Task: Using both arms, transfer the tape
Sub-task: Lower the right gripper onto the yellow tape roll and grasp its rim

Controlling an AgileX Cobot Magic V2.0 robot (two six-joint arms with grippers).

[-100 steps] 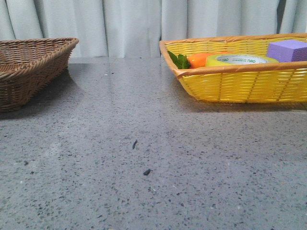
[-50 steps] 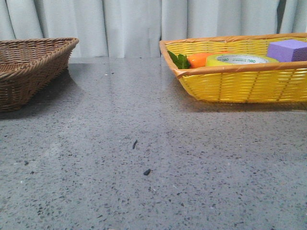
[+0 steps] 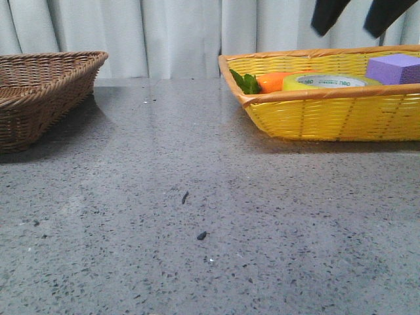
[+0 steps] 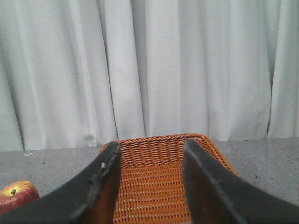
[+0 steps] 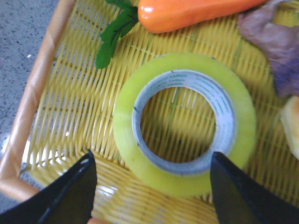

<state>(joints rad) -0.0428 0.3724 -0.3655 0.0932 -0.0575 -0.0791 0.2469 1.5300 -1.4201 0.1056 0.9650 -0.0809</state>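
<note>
The tape [image 3: 326, 82], a yellow roll with a white core, lies flat in the yellow basket [image 3: 328, 118] at the right. In the right wrist view the tape [image 5: 184, 123] sits just beyond my right gripper [image 5: 152, 161], whose jaws stand wide apart with nothing between them. From the front, the right gripper [image 3: 355, 16] hangs above the basket at the top edge, its two dark fingers [image 3: 327, 14] apart. My left gripper [image 4: 150, 151] is open over a brown wicker basket [image 4: 159, 186] and holds nothing.
An orange carrot with green leaves [image 3: 272, 81] and a purple foam block [image 3: 394, 68] share the yellow basket. The brown basket [image 3: 39, 92] stands at the far left. A red apple [image 4: 16, 195] lies on the table beside it. Curtains hang behind.
The right gripper's dark fingers have come into the front view at the top right, above the yellow basket. The tape and baskets have not moved.
</note>
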